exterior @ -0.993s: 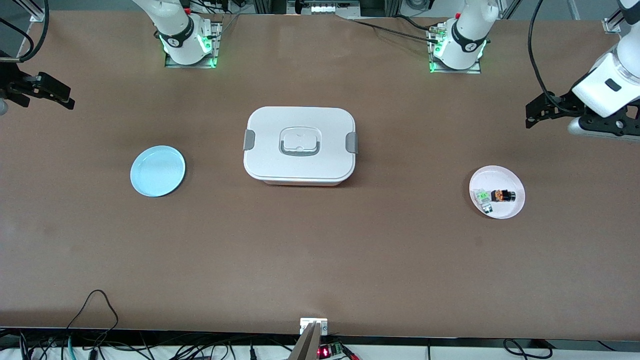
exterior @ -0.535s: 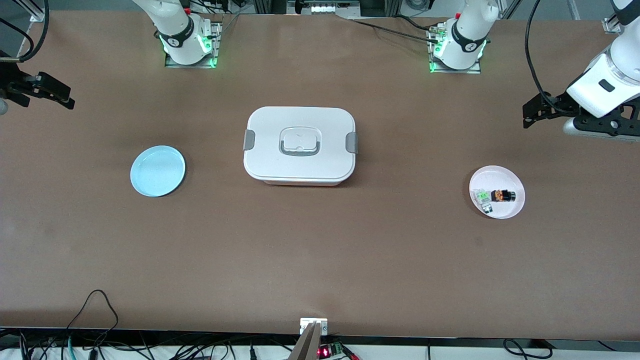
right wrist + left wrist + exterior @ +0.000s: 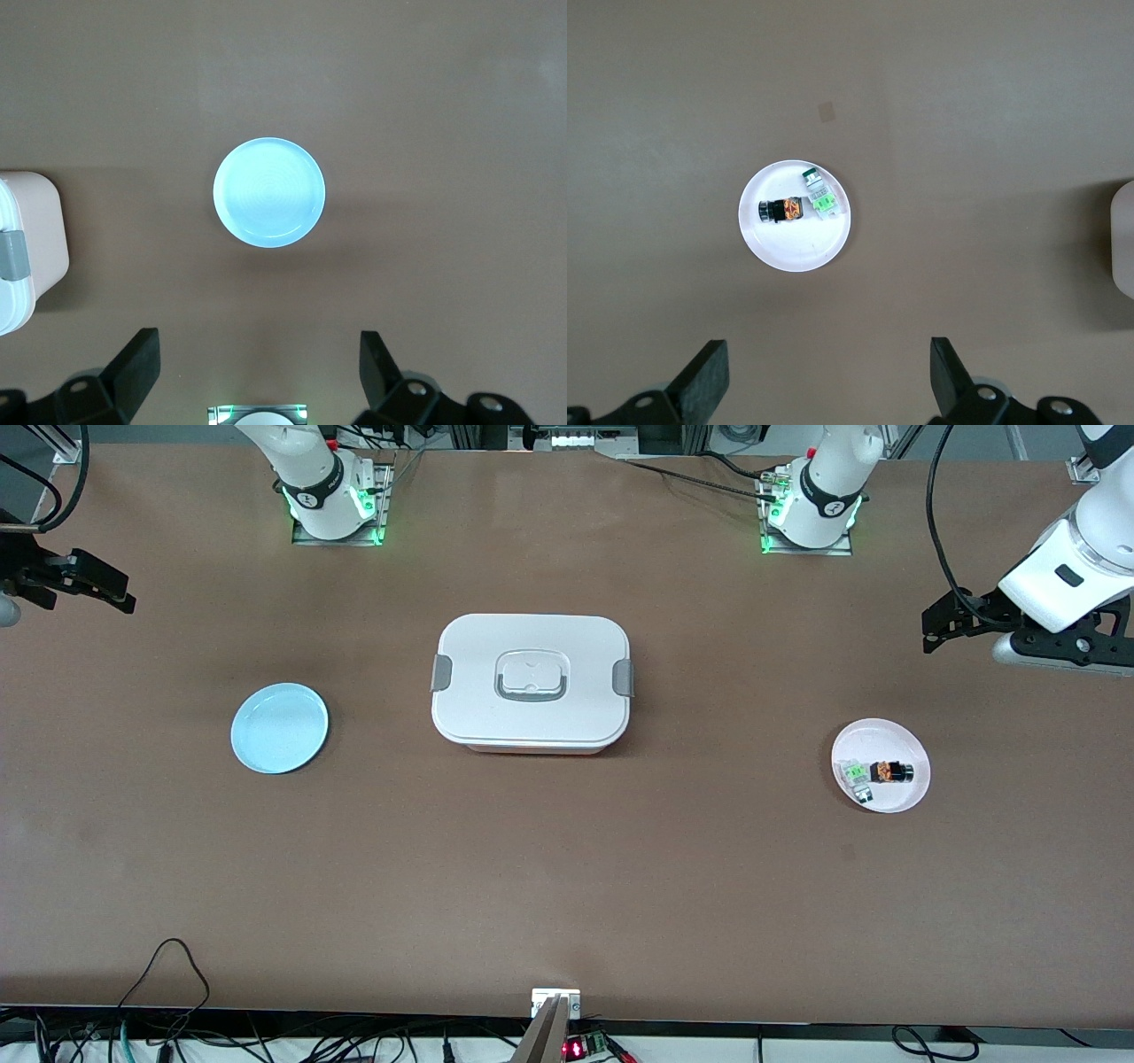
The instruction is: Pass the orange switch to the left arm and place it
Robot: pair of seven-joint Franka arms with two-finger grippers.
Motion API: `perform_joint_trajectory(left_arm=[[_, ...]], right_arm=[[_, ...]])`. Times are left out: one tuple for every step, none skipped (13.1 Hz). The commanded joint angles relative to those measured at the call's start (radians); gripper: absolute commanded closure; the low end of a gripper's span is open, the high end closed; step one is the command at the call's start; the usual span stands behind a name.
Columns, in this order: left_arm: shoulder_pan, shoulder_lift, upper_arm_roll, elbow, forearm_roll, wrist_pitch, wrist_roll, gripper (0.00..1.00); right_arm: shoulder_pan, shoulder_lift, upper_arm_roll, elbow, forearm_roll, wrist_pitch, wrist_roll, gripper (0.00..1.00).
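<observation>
Front view: I see the orange switch (image 3: 890,771) lying on a pink plate (image 3: 912,746) toward the left arm's end of the counter (image 3: 567,886).
A clear-and-green component (image 3: 856,775) touches it on that plate. A blue plate (image 3: 279,728) sits toward the right arm's end, the white box (image 3: 532,682) between the two plates. My left gripper (image 3: 828,376) hangs high with fingers spread wide, the pink plate in its wrist view. My right gripper (image 3: 257,372), fingers equally released, waits over its end of the counter.
</observation>
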Motion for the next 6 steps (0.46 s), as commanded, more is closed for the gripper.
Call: perform_joint_trajectory(left_arm=[[-0.011,-0.001,0.004,0.006,0.020,0.004,-0.012,0.00],[-0.011,-0.001,0.004,0.006,0.020,0.004,-0.012,0.00],[-0.011,-0.001,0.006,0.006,0.020,0.004,-0.012,0.00],[-0.011,-0.001,0.004,0.006,0.020,0.004,-0.012,0.00],[-0.011,-0.001,0.006,0.006,0.020,0.004,-0.012,0.00],[-0.011,-0.001,0.004,0.006,0.020,0.004,-0.012,0.00]], right_arm=[[0.001,-0.001,-0.002,0.006,0.018,0.002,0.007,0.00],[0.001,-0.001,-0.002,0.006,0.018,0.000,0.007,0.00],[0.001,-0.001,-0.002,0.006,0.017,0.000,0.007,0.00],[0.001,-0.001,-0.001,0.006,0.014,-0.003,0.007,0.00],[0.001,-0.001,-0.001,0.006,0.015,-0.003,0.007,0.00],[0.001,-0.002,-0.001,0.006,0.015,-0.004,0.007,0.00]])
